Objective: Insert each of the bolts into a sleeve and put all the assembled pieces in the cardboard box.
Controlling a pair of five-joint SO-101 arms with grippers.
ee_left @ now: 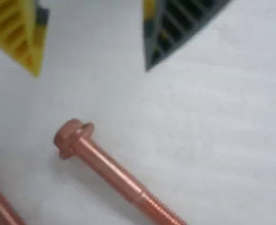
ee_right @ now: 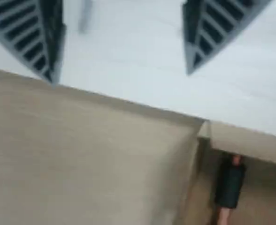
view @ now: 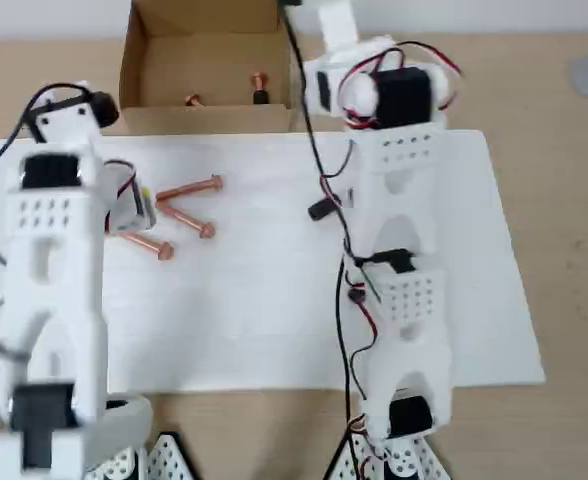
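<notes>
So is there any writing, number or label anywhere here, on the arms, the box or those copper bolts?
None: no text can be read in any view. The cardboard box, the bolts, the white sheet, the left arm and the right arm show no legible words, numbers or signs.

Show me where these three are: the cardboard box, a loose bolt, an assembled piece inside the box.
cardboard box (view: 206,121), high view, on its front wall.
bolt (ee_left: 111,170), left wrist view, middle of its shank.
assembled piece (ee_right: 229,183), right wrist view, on its black sleeve.
</notes>
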